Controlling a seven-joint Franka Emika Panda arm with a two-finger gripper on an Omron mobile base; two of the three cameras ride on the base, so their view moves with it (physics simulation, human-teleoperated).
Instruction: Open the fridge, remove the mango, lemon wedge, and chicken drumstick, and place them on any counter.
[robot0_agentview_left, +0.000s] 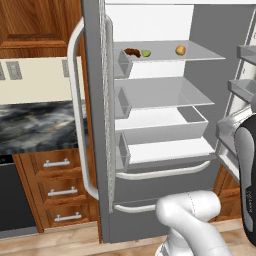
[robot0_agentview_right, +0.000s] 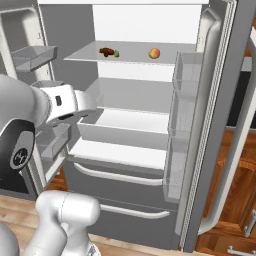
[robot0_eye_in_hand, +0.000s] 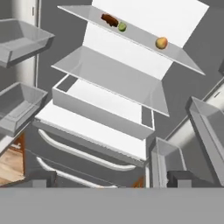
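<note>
With the claw (robot0_eye_in_hand: 111, 181) spread wide and empty, the mango (robot0_eye_in_hand: 161, 43), on the fridge (robot0_agentview_left: 200, 100) top shelf at two o'clock, is judged firm, smooth, best gripped across its middle.

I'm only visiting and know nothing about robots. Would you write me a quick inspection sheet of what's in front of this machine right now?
Surface: black marbled counter left of the fridge, nothing seen on it.
Job's things: fridge with both doors open; chicken drumstick, lemon wedge and mango all on the top shelf.
Clutter: nothing seen.
Grippers: gripper open, holding nothing, raised in front of the fridge.
Cables: nothing seen.
Surroundings: wooden drawers under the counter; door bins with nothing in them.
</note>
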